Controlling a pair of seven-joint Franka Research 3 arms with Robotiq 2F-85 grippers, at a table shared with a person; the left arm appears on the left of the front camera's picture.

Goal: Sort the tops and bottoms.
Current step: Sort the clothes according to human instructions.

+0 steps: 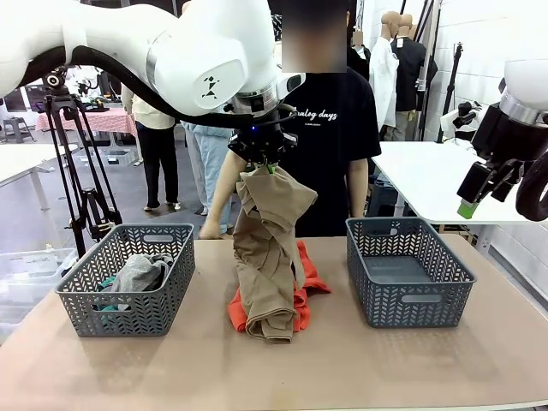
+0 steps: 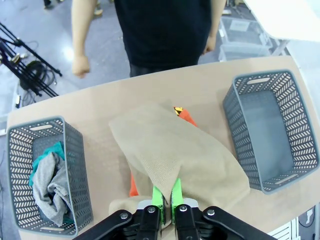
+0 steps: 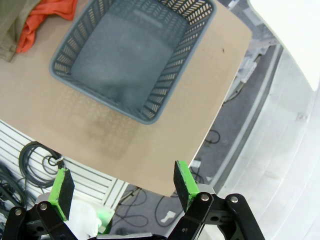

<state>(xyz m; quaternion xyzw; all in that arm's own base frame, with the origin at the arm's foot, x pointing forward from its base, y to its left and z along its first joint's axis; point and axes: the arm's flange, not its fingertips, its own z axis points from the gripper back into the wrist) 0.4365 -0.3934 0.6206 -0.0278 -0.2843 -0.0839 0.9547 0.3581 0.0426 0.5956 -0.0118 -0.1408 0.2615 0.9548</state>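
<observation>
My left gripper [image 1: 261,159] [image 2: 166,192] is shut on the top of a khaki-tan garment [image 1: 268,248] [image 2: 180,155], which hangs down over the middle of the table with its lower end resting on an orange garment [image 1: 304,289] [image 2: 186,115] [image 3: 42,17]. A grey garment [image 1: 137,274] [image 2: 51,187] and a teal one [image 1: 106,285] [image 2: 49,152] lie in the left grey basket [image 1: 127,278] [image 2: 47,175]. My right gripper [image 1: 479,197] [image 3: 120,187] hangs open and empty high off the table's right side, above and beyond the right basket [image 1: 409,271] [image 2: 270,130] [image 3: 132,57].
A person in a black T-shirt [image 1: 330,145] [image 2: 167,30] stands at the far edge, one hand at their side and the other held out from the body. The right basket holds nothing. Bare table lies in front of both baskets. A tripod [image 1: 81,171] stands off the table's left.
</observation>
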